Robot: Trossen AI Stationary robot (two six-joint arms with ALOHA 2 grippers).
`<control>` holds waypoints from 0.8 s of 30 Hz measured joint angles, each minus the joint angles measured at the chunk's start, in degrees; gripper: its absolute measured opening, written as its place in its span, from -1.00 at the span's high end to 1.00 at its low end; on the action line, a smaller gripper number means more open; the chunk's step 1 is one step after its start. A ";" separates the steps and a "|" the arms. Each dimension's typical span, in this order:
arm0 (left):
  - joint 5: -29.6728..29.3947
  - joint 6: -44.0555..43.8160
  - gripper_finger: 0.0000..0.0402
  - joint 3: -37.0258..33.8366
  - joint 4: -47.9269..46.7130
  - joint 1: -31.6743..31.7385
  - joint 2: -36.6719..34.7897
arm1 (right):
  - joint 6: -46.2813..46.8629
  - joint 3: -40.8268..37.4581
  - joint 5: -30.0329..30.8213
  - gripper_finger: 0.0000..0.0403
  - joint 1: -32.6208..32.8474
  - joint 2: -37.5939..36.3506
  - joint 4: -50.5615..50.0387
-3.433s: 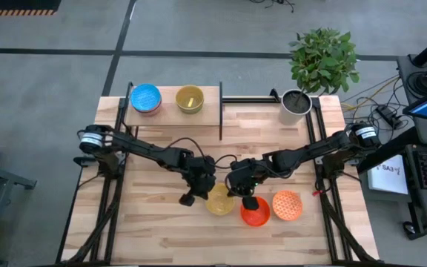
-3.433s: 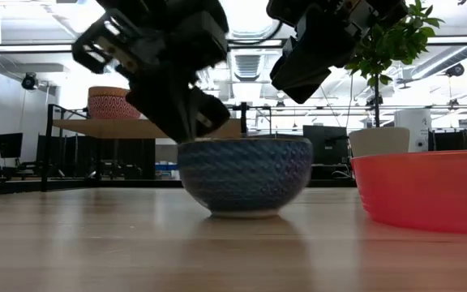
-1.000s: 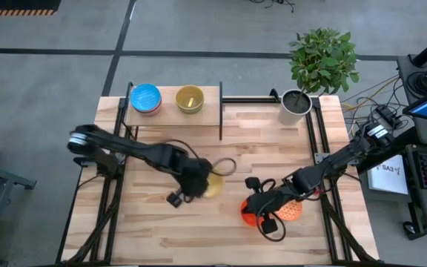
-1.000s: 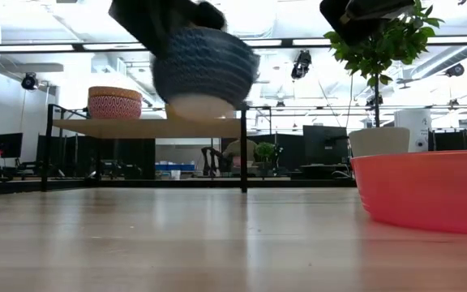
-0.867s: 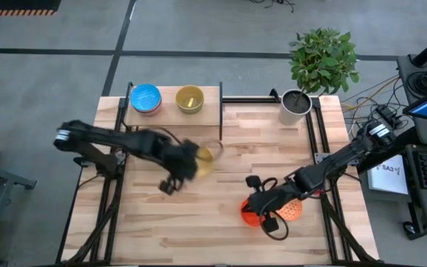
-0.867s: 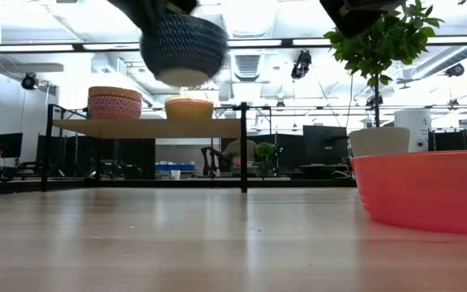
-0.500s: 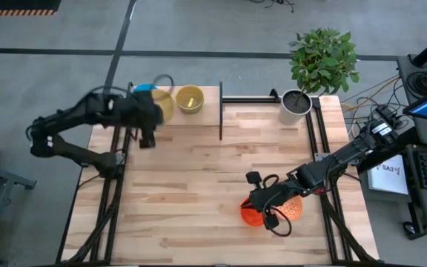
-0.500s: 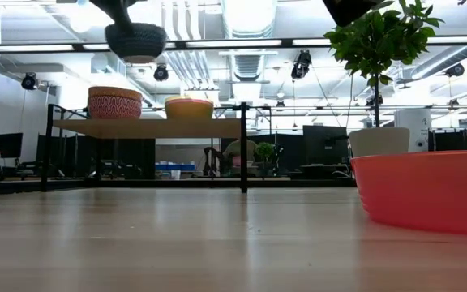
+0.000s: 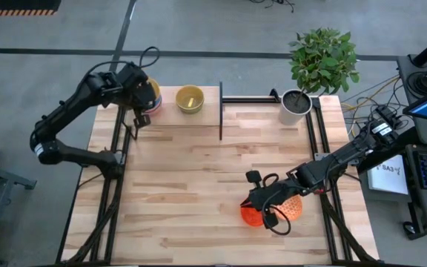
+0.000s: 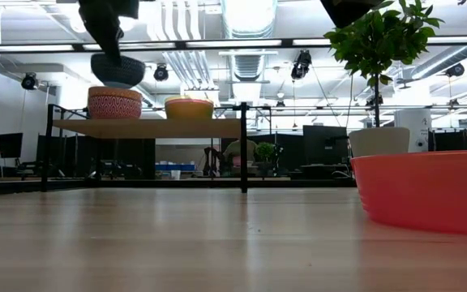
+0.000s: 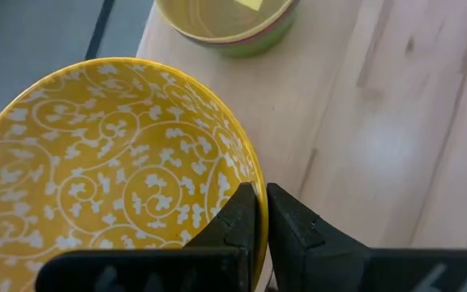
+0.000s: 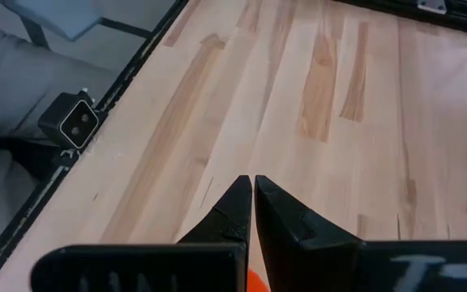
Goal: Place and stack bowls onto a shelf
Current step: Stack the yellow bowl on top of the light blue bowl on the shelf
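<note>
Two bowls sit on the shelf (image 9: 199,115). Left claw (image 11: 259,212), clamped on the rim of the yellow patterned bowl (image 11: 96,178), holds it above the red-patterned bowl (image 10: 114,103). To stack well: centre over that bowl, keep level, lower until seated, then release. Right claw (image 12: 252,199), fingers together, rests over the orange bowl (image 9: 253,215) on the worktop (image 9: 184,185).

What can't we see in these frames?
- High view: the bowl on the shelf under the left claw is mostly covered by the arm.
- Low view: the red-orange bowl is cut off by the frame edge.
- Right wrist view: whether the right claw pinches that bowl's rim; only an orange sliver shows.
</note>
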 joint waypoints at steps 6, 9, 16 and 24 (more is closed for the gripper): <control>-0.34 0.06 0.96 -0.02 -1.46 0.05 2.26 | 0.08 0.00 0.00 0.96 0.00 0.02 -0.02; -2.41 0.18 0.92 -0.02 -1.48 0.07 2.86 | 0.08 0.00 0.00 0.96 0.00 0.00 -0.02; -3.69 0.02 0.89 -0.02 -1.45 0.13 3.66 | 0.08 0.00 0.00 0.96 0.00 0.02 0.00; -4.55 0.21 0.81 -0.02 -1.46 0.14 3.97 | 0.48 0.00 0.00 0.96 0.00 0.02 0.00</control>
